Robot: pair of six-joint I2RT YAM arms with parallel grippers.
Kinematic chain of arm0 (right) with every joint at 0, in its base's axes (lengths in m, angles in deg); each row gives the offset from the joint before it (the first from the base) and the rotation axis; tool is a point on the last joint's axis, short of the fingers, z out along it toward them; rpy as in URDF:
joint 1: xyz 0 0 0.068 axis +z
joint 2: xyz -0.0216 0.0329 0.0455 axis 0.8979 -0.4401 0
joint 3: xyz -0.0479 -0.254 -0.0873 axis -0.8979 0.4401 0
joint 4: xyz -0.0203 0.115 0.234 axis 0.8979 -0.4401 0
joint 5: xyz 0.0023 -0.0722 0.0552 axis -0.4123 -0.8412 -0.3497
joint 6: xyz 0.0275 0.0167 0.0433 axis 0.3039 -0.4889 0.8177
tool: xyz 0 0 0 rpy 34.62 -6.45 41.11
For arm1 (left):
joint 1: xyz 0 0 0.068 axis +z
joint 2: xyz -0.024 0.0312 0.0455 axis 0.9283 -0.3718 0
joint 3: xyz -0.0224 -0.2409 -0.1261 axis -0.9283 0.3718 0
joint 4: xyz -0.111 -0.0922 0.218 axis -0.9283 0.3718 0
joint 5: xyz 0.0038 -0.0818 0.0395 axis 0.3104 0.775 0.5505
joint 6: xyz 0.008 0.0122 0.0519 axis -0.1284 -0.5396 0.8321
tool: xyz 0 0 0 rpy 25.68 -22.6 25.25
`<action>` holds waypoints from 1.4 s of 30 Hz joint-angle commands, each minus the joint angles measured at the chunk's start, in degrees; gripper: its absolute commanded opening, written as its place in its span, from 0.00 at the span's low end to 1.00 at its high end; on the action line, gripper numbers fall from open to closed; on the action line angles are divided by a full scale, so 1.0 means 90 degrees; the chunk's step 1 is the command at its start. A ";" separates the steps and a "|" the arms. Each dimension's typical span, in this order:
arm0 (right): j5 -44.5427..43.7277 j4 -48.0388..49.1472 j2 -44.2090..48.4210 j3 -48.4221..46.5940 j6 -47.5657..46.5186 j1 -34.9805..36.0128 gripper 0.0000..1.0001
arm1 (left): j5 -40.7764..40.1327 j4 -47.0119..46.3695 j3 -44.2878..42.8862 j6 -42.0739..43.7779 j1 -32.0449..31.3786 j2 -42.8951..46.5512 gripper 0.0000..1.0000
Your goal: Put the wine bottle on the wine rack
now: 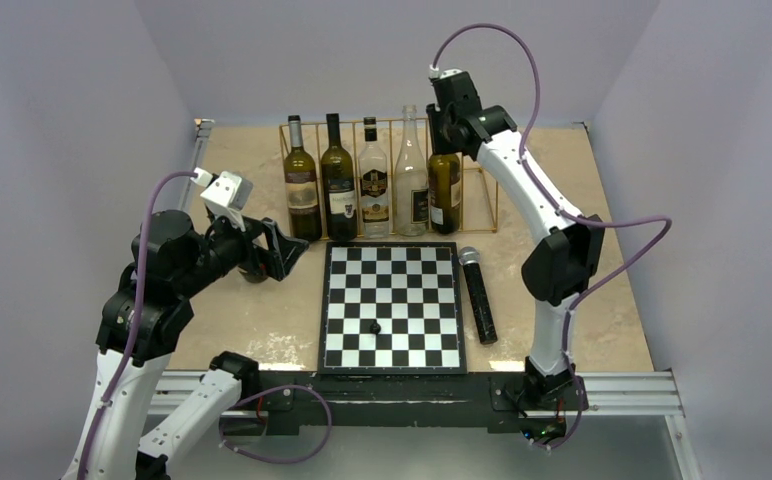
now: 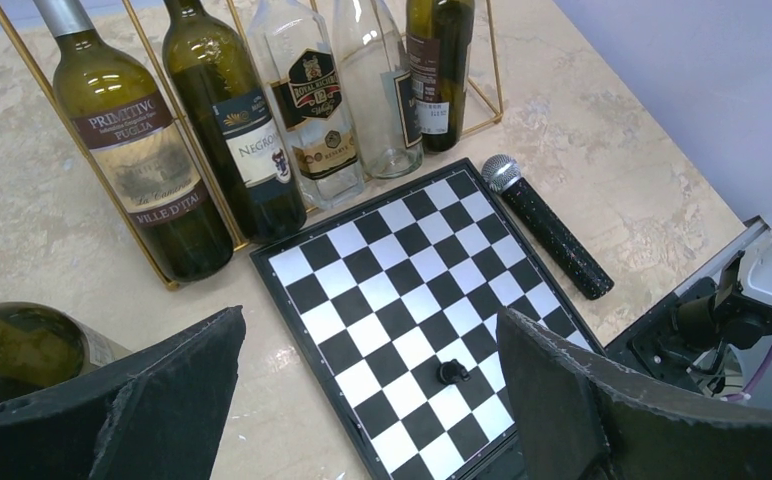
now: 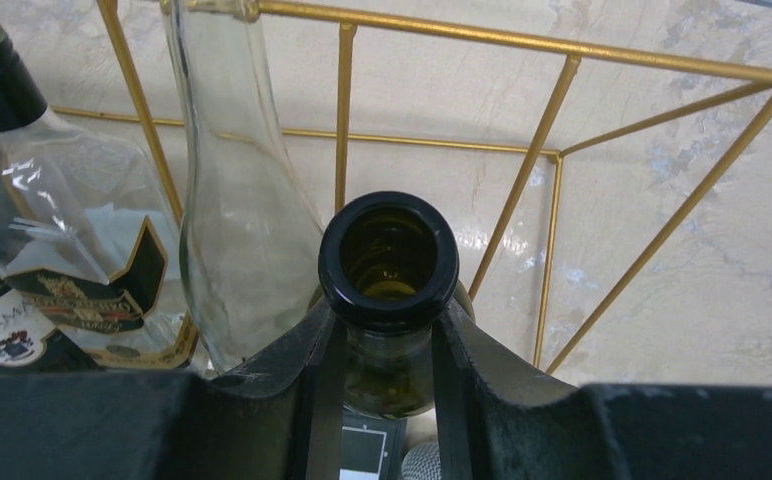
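The bottle [image 3: 389, 300] is clamped at the neck, just under the lip, by the right gripper [image 3: 389, 375]. It is set inside the rack [image 3: 562, 46], upper centre of the top view. Glass is judged heavy, stiff, slick and breakable, so the neck is favoured. It is crowded by the rack and a clear bottle [image 3: 232, 200]; room is left only above. The left gripper [image 2: 370, 340] is spread wide, empty.

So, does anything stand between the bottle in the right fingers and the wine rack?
Nothing visible does. The right fingers are shut on the neck of the dark wine bottle, which is already inside the gold wine rack, beside the clear bottle. It looks to be set down already.
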 commanded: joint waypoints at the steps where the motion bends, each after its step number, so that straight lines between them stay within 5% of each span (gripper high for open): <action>1: -0.0138 -0.0232 -0.0459 -0.0427 0.0158 -0.0067 0.26 | -0.0133 0.0053 -0.0212 -0.0036 0.0024 0.0028 0.99; 11: -0.0231 -0.0059 -0.1034 -0.0673 0.0185 -0.0205 0.28 | -0.0347 0.0259 -0.0245 0.0061 0.0030 -0.0016 0.99; 23: -0.0128 -0.0328 -0.0949 -0.1094 0.0310 -0.0272 0.62 | -0.0580 0.0362 -0.0252 0.0176 0.0027 -0.0028 0.99; 30: -0.0068 -0.0336 0.0000 -0.0972 0.0310 -0.0265 0.72 | -0.1647 0.0701 -0.0287 0.0379 0.0030 0.0048 0.99; 38: 0.1189 -0.0157 0.1384 0.0232 0.0955 -0.0270 0.69 | -0.5156 0.0573 0.0486 -0.0300 0.0035 0.0125 0.99; 42: 0.1799 0.0263 0.2153 0.1269 0.1412 -0.0272 0.67 | -0.4977 0.0384 0.0509 -0.0589 0.0262 -0.0466 0.99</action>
